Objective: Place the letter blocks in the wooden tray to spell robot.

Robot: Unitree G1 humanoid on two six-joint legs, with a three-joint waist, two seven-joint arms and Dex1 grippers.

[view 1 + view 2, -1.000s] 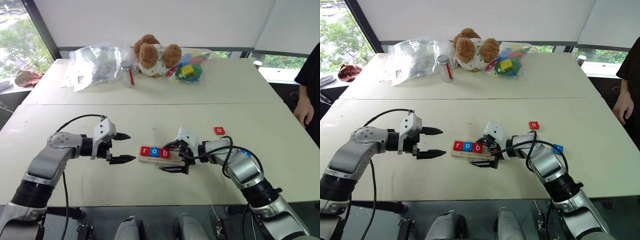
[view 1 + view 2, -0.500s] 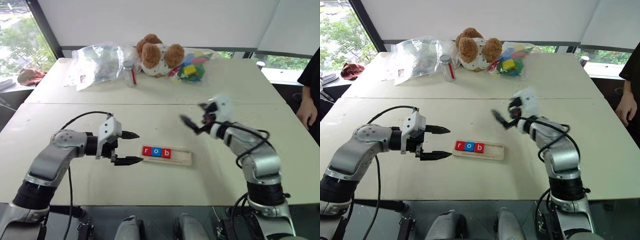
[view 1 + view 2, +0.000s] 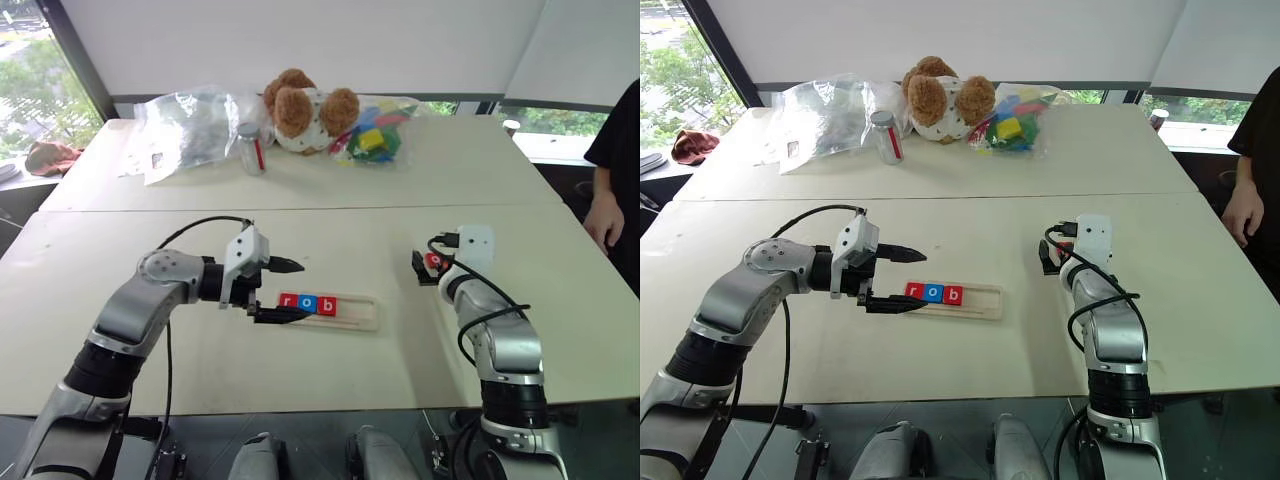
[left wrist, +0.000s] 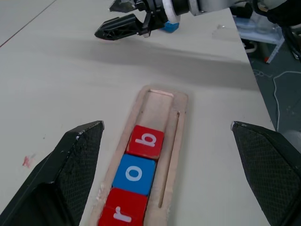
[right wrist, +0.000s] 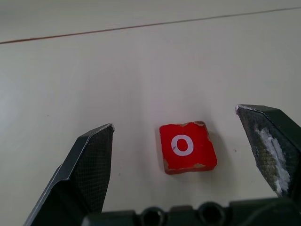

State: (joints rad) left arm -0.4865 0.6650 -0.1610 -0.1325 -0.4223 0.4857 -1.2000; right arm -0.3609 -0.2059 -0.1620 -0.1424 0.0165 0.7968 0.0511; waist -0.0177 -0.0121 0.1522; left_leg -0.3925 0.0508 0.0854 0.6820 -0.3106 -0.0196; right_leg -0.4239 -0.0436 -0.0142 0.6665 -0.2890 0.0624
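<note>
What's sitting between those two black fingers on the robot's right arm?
A red letter block marked "o" lies flat on the table between the open fingers of the right tool, touching neither. The right wrist view shows it best.

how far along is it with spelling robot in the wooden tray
Three of five are done: r, o and b sit in the wooden tray. In hand: the open right pincer hovers with its fingers either side of the red o tile, not gripped yet. Left: seat that o, then a blue tile, letter unreadable. The left pincer waits open at the tray's r end.
</note>
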